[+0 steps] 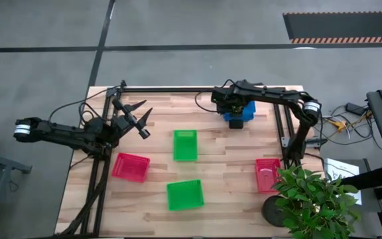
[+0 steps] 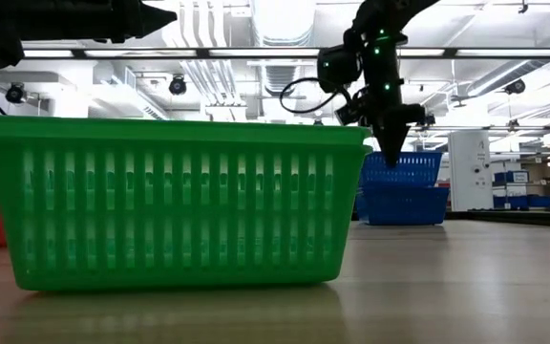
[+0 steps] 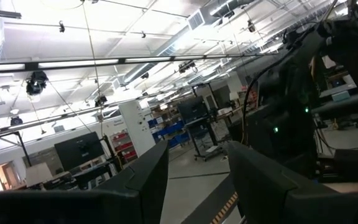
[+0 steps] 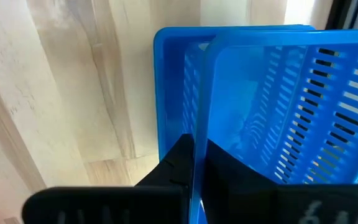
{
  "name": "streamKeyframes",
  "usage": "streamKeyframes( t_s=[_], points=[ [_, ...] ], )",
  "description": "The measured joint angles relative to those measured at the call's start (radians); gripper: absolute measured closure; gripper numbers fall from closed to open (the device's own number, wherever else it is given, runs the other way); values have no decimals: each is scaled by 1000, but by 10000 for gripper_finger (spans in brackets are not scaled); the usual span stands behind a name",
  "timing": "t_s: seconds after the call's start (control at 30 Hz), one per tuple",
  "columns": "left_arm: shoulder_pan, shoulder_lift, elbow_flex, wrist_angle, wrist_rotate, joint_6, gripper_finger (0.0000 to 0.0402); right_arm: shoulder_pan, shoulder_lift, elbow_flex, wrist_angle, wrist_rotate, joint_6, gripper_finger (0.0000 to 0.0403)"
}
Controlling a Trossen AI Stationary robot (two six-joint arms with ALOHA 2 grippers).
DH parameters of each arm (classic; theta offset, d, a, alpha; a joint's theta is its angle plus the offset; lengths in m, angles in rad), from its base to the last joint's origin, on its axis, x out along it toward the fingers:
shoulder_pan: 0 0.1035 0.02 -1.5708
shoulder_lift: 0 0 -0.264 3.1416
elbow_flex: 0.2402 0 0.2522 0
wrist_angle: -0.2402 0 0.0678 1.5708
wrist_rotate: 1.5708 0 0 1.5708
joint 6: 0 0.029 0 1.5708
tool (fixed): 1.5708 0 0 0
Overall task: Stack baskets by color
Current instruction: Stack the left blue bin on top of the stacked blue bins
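Two blue baskets show at the table's far right. The upper blue basket [image 4: 278, 93] hangs tilted over the lower blue basket [image 4: 166, 81], with my right gripper [image 4: 194, 168] shut on it from above. In the low view the upper one [image 2: 411, 168] sits just above the lower one [image 2: 404, 204]. Two green baskets [image 1: 185, 145] [image 1: 185, 194] and two red baskets [image 1: 130, 166] [image 1: 268, 174] rest on their bases on the wood. My left gripper [image 1: 136, 119] is open and raised at the table's left, holding nothing. My right gripper pinches one side wall of the upper blue basket at its rim [image 4: 199, 134], one finger [image 4: 173, 165] outside the wall and one inside. The fingers point down from above. The basket hangs tilted over the lower blue basket; whether the two touch I cannot tell.
A potted plant [image 1: 314, 199] stands at the table's near right corner, beside the right-hand red basket. A black frame [image 1: 105, 153] runs along the table's left side and far edge. Bare wood lies between the blue baskets and the green ones.
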Motion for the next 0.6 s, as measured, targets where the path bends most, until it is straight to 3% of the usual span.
streamKeyframes(
  t_s=[0.4, 0.6],
  points=[
    [0, 0, -1, -1, 0, 0, 249, -4, 42, -1, 6, 0, -6, 392],
    [0, -2, -1, 0, 0, 0, 249, -11, 44, -1, 5, 5, 25, 361]
  ],
)
